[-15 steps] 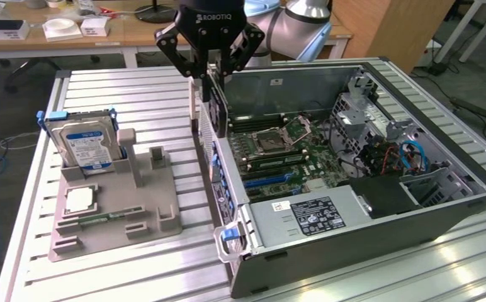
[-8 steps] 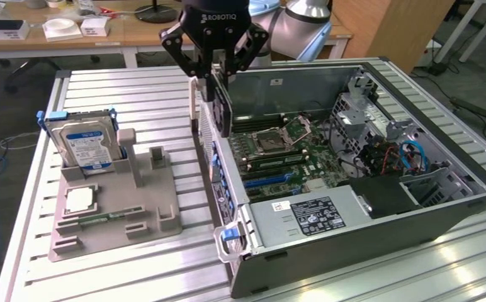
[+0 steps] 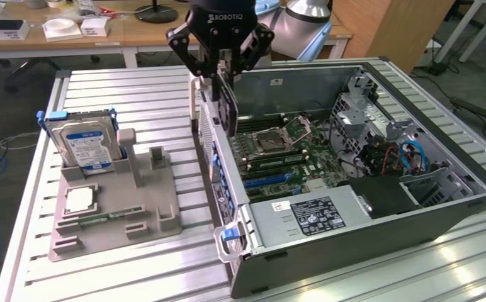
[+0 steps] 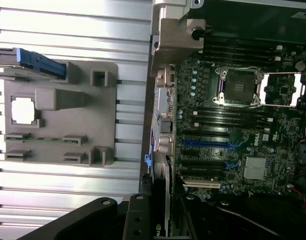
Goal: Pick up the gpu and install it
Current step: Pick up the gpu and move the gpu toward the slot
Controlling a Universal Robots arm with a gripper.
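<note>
Slatted counter point(image 3: 142, 277), an open case, and your end effector pinching the gpu above it.

Nearest you in the exterior view, the case point(image 3: 352, 245) lies on its side with its lid off and the power supply point(image 3: 306, 214) at its near end. On that view's left sits a grey tray point(image 3: 163, 217) with a chip point(image 3: 81, 200) and a memory stick point(image 3: 100, 219) lying flat in it. A hard drive point(image 3: 84, 141) stands upright at its far end. Further back, your end effector point(image 3: 223, 74) is clamped on the top edge of the gpu point(image 3: 226, 110). The card hangs upright and edge-on over the case wall on the tray side, beside the motherboard point(image 3: 285, 151). You cannot tell whether its lower edge touches the case. Beyond stands a second, wooden counter point(image 3: 134, 31).
</note>
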